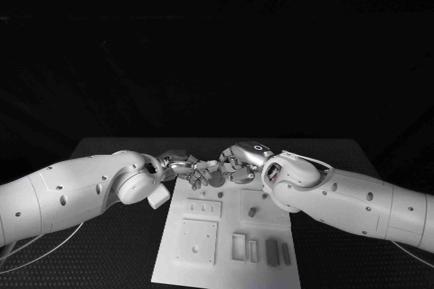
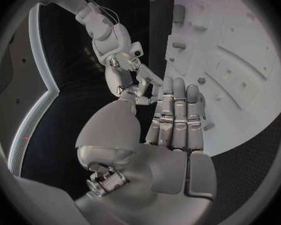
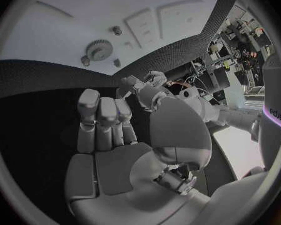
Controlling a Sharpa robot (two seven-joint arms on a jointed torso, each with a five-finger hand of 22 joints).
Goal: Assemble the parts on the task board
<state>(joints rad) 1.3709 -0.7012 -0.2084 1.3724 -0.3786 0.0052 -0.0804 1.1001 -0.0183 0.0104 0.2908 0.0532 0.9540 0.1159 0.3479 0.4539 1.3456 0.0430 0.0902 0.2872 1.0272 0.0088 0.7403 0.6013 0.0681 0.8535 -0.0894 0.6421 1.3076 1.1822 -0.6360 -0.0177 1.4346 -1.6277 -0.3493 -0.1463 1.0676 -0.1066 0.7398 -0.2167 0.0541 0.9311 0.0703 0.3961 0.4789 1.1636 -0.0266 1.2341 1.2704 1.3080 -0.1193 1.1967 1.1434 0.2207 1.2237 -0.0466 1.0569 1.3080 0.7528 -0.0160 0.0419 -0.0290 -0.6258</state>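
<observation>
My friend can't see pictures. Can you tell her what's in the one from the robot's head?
Two white robot arms meet at the far end of a white task board on a black table. The left hand and right hand nearly touch, fingers curled. Small grey parts stand on the board.

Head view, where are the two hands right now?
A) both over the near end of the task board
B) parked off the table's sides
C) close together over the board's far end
C: the left hand and right hand meet nearly fingertip to fingertip over the far end of the task board.
</observation>
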